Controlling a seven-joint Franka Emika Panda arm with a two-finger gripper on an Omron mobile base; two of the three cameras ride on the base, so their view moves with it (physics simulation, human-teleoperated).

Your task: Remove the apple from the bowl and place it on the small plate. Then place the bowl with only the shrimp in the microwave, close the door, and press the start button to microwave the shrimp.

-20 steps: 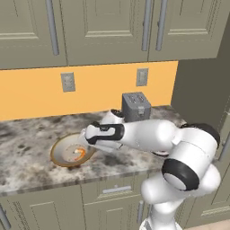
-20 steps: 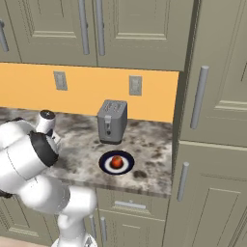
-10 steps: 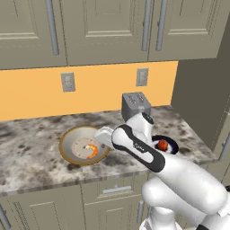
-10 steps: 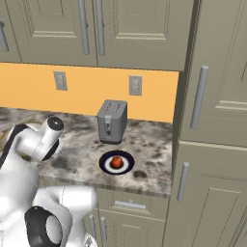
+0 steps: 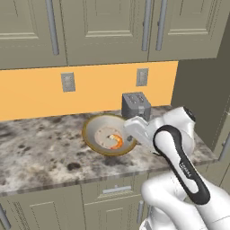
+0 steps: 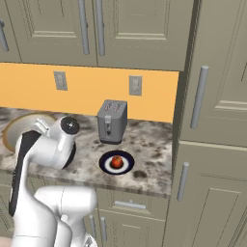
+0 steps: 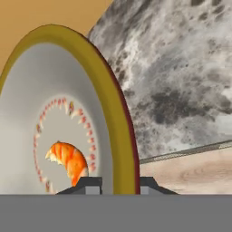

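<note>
The gripper [image 7: 116, 183] pinches the bowl [image 5: 96, 130] by its right rim, tilted above the counter [image 5: 40, 152]; steeper tilt could spill the shrimp [image 7: 68, 161], or the rim could slip.

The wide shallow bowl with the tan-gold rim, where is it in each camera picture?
Left base view: the wide shallow tan-rimmed bowl sits mid-frame, tilted, at the gripper.
Right base view: its rim peeks out at the left edge, behind the arm.
Hand view: it covers the left half, rim between the fingertips.
Shared landmark: the grey toaster.
</note>
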